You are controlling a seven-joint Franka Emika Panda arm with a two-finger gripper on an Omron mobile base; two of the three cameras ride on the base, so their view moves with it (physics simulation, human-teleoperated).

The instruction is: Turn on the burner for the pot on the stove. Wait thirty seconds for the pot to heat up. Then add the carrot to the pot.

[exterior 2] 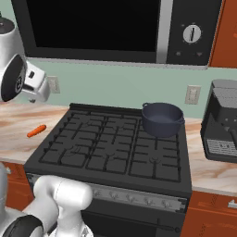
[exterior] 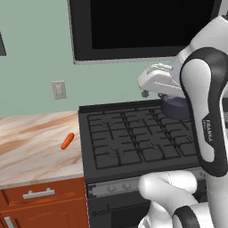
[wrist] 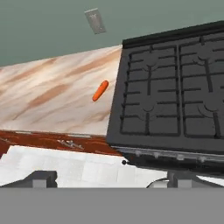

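so the stove (exterior 2: 111, 143) is the big thing here, spread out below and ahead of the pincer (wrist: 109, 177), which hangs up high with its jaws wide apart and nothing between them. the pot (exterior 2: 161, 119) sits on a back burner, well off from the pincer on the stove's far side. the little carrot (wrist: 100, 90) lies on the marble counter (wrist: 48, 96) just beside the stove's edge, down below the pincer and not touching it.
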